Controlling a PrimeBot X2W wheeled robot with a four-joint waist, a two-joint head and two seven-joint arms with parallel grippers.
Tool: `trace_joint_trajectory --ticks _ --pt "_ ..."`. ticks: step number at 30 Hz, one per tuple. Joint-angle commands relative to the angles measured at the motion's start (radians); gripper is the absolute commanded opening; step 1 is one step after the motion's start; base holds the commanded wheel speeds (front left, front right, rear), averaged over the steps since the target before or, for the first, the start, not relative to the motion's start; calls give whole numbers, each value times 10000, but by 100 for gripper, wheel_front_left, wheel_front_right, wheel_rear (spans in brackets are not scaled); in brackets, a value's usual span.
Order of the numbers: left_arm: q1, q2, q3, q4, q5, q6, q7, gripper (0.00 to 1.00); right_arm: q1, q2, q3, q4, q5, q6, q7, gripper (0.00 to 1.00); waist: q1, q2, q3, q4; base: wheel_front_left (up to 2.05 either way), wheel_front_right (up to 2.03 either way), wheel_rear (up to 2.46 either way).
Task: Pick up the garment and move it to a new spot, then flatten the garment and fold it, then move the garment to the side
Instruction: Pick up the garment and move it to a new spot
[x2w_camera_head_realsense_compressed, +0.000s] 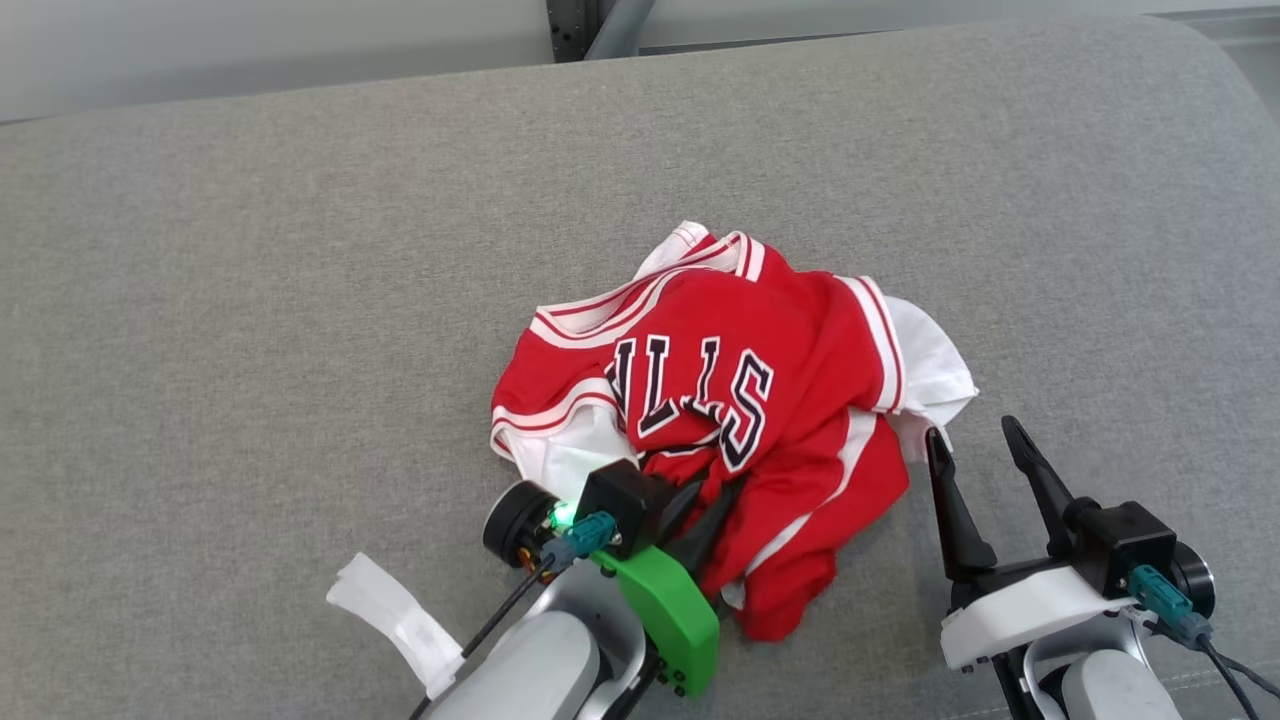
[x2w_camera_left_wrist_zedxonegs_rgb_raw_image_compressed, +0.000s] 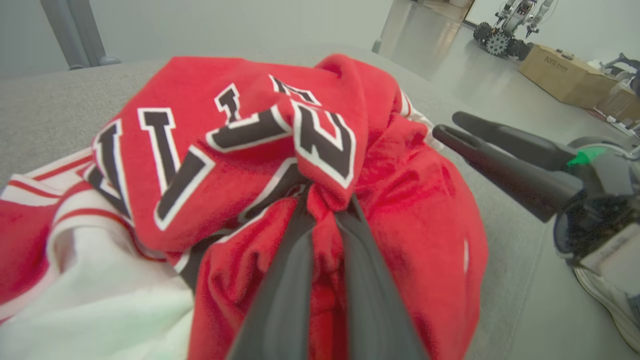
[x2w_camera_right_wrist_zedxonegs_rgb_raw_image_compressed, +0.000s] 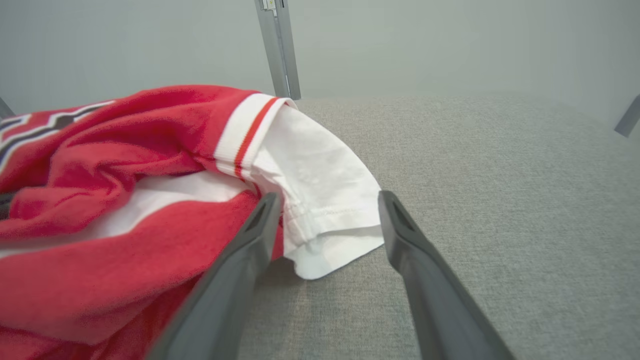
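Observation:
The garment (x2w_camera_head_realsense_compressed: 720, 400) is a red and white jersey with dark lettering, lying crumpled on the grey cushioned surface (x2w_camera_head_realsense_compressed: 250, 300). My left gripper (x2w_camera_head_realsense_compressed: 712, 500) is shut on a fold of the garment's red cloth at its near edge; in the left wrist view the fingers (x2w_camera_left_wrist_zedxonegs_rgb_raw_image_compressed: 295, 265) pinch the cloth (x2w_camera_left_wrist_zedxonegs_rgb_raw_image_compressed: 325, 200) just below the letters. My right gripper (x2w_camera_head_realsense_compressed: 980, 440) stands open to the right of the garment. In the right wrist view its fingers (x2w_camera_right_wrist_zedxonegs_rgb_raw_image_compressed: 245, 260) straddle the white sleeve corner (x2w_camera_right_wrist_zedxonegs_rgb_raw_image_compressed: 325, 220), which lies on the surface between them.
A strip of white tape or label (x2w_camera_head_realsense_compressed: 400, 620) hangs by the left forearm. Metal posts (x2w_camera_head_realsense_compressed: 600, 25) stand behind the surface's far edge. In the left wrist view, cardboard boxes (x2w_camera_left_wrist_zedxonegs_rgb_raw_image_compressed: 565, 75) and another wheeled robot (x2w_camera_left_wrist_zedxonegs_rgb_raw_image_compressed: 505, 30) stand on the floor beyond.

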Motion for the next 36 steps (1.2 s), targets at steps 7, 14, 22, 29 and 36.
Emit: trace_joint_trajectory --ticks 7,14,22,29,36 --pt "-55 48 -593 1734 -654 -123 -932 20 253 -23 -54 65 100 -3 -31 100 0 33 -32 -230 0 0 0" --pt "-99 43 -1135 1359 -1487 113 -1111 100 405 -24 -64 148 10 -3 -31 100 0 33 -504 -131 0 0 0" --pt "-193 577 -940 -1084 -1629 816 -170 100 631 -23 -63 136 6 -3 -31 100 0 33 -929 -102 0 0 0" --pt "-592 1174 -844 -824 -1179 1533 633 100 568 -25 145 165 105 -3 -31 100 0 33 -892 -319 0 0 0" --pt "-770 1615 -897 -503 -1068 1697 1302 100 641 -22 70 158 150 -3 -31 100 0 33 -800 -527 0 0 0"
